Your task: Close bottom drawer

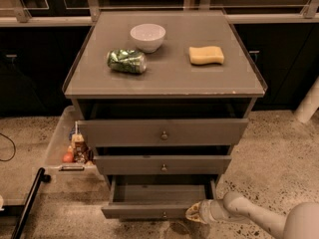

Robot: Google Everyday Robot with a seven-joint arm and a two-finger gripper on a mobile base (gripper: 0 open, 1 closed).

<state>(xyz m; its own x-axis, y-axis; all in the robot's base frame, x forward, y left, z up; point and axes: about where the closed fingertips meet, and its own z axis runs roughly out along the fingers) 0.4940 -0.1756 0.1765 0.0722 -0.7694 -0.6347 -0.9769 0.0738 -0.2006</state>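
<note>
The bottom drawer [149, 210] is the lowest and narrowest front of the grey-brown cabinet, with a small round knob [164, 214]. It stands pulled out, its inside showing empty. My gripper [195, 213] comes in from the lower right on a white arm and sits at the right end of the drawer's front, touching or nearly touching it. Above it are the mid-width drawer [163, 165] and the widest drawer [163, 132].
The cabinet top [94, 81] bears a white bowl [147, 36], a crushed green can [126, 61] and a yellow sponge [206, 55]. A clear bin [57, 133] with bottles stands left of the cabinet. A black bar [29, 203] lies at lower left. A white post [309, 103] stands at right.
</note>
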